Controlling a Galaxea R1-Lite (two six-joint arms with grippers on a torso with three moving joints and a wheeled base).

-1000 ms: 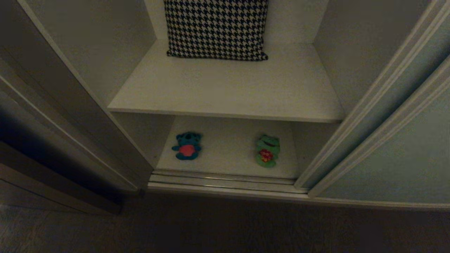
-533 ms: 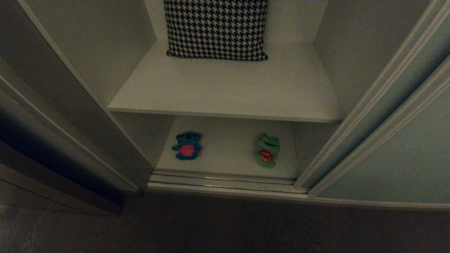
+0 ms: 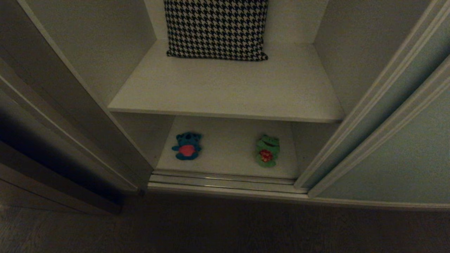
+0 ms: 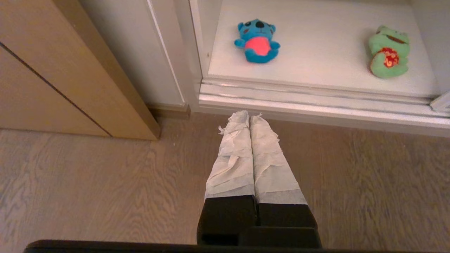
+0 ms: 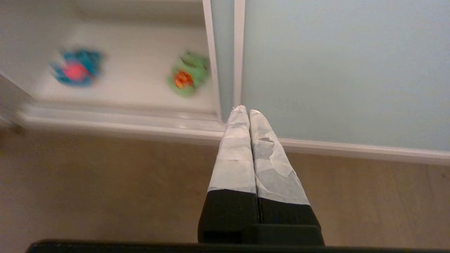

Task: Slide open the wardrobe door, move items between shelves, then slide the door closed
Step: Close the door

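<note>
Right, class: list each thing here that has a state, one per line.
sliding wardrobe door: slid open to the right.
blue plush: lying on lower shelf.
green frog: lying on lower shelf.
houndstooth pillow: upright on upper shelf.
left hand: shut, empty.
right hand: shut, empty.

Head high — wrists low, floorward

floor: we see grey-brown wood-grain planks (image 4: 88, 189) | furniture: a light tan wooden cabinet side (image 4: 52, 70) at our left | light: dim
</note>
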